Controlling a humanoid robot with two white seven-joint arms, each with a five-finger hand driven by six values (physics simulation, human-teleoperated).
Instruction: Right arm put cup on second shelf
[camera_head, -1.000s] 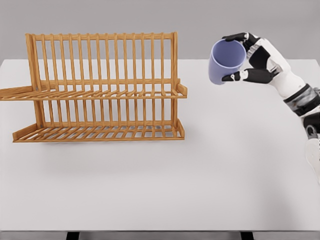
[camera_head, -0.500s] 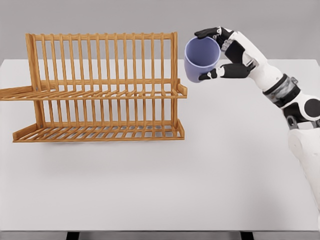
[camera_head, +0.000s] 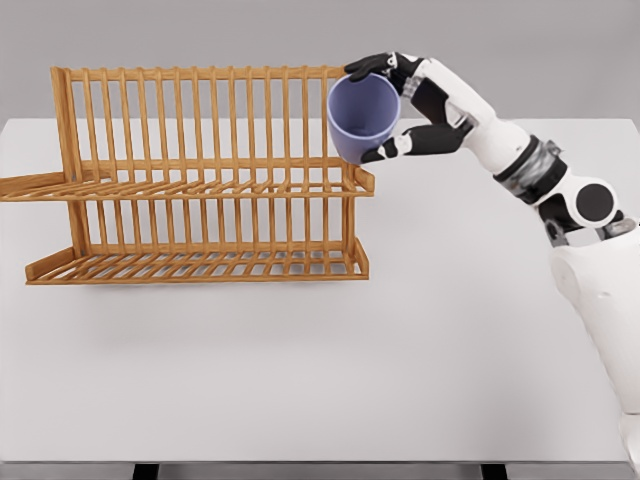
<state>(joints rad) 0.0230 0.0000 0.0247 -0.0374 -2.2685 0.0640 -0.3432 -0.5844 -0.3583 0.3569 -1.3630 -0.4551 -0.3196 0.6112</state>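
Above the rack's right end, the purple cup (camera_head: 362, 116) hangs tilted, covering part of the wooden rack's (camera_head: 200, 180) corner post. Right hand (camera_head: 405, 105) fingers curl around it, clear of the white counter (camera_head: 400, 350).

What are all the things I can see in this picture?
Wooden two-tier dish rack: one, orange-brown, standing on the left half of the table.
Plastic-looking cup: one, lilac-blue, held in the air at the rack's upper right corner, tilted with its opening facing the camera.
Flat table: one, white, filling most of the view.
Back wall: one, grey, behind the table.
Right hand: one, white and black, shut on the cup.
Right arm: one, white, reaching in from the right.
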